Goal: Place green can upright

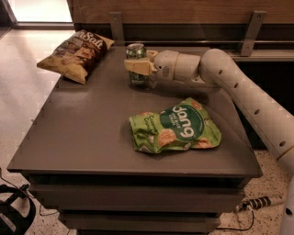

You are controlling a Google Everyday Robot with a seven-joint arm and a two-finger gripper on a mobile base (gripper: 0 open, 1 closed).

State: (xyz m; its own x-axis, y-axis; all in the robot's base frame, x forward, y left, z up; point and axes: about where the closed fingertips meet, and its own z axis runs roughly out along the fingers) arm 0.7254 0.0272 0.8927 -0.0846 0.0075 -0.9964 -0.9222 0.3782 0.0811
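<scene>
Likely an office break area or robot lab: grey worktop (92, 137) over drawers (138, 198), speckled floor (20, 96), wood-panelled wall (183, 11), loose cable (257, 202), a chip bag (76, 55) and a snack bag (177, 127). The gripper (137, 67) clasps the green can (136, 49) at the worktop's far side.

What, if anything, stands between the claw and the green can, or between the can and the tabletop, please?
Nothing visible. The claw, at the back of the tabletop, is closed around the upright green can standing there; the dang bag and chip bag lie apart.
</scene>
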